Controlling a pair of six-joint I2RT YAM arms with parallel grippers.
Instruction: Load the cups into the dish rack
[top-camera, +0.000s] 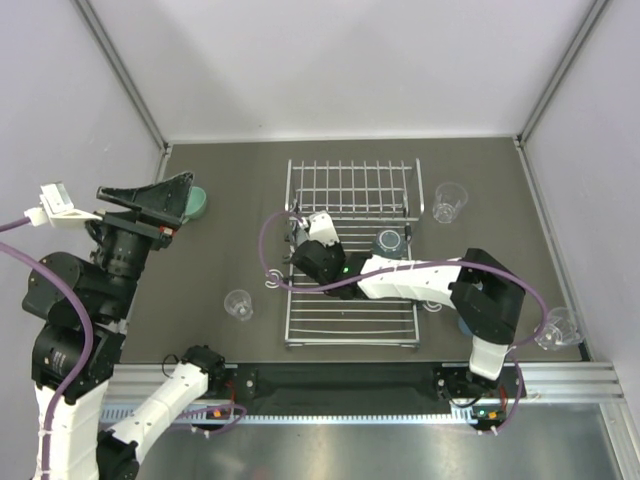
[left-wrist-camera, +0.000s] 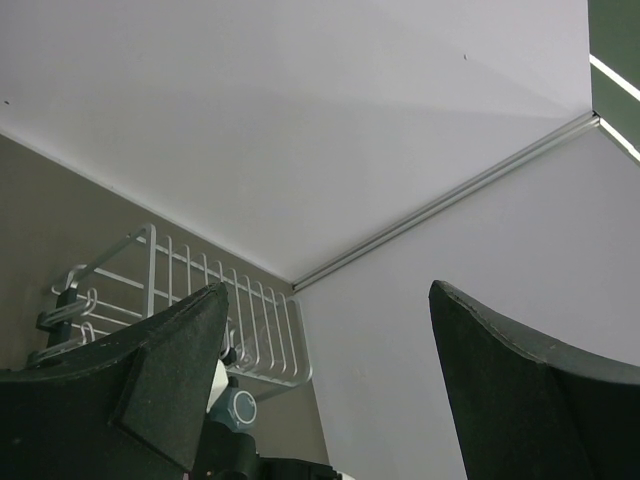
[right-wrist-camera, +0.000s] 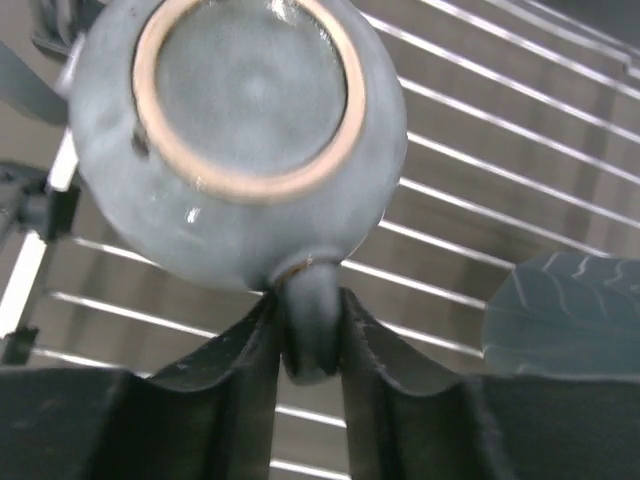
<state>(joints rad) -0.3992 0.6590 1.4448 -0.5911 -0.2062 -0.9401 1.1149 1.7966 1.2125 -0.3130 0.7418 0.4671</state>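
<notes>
The wire dish rack (top-camera: 350, 300) lies in the middle of the table. My right gripper (right-wrist-camera: 311, 345) is shut on the handle of a grey-blue mug (right-wrist-camera: 240, 130), held bottom-up just above the rack bars (right-wrist-camera: 500, 170). In the top view this gripper (top-camera: 298, 243) is over the rack's left side and hides the mug. A second grey-blue mug (top-camera: 388, 243) stands bottom-up in the rack and shows at the right in the right wrist view (right-wrist-camera: 570, 310). My left gripper (top-camera: 165, 198) is open, empty and raised high at the left; its fingers (left-wrist-camera: 170, 370) point level out over the rack (left-wrist-camera: 250, 320).
A mint-green mug (top-camera: 198, 203) sits at the far left, partly behind my left gripper. Clear tumblers stand at the rack's left (top-camera: 238, 304), at its far right corner (top-camera: 449, 201) and near the right wall (top-camera: 560, 326). Walls close in the table on three sides.
</notes>
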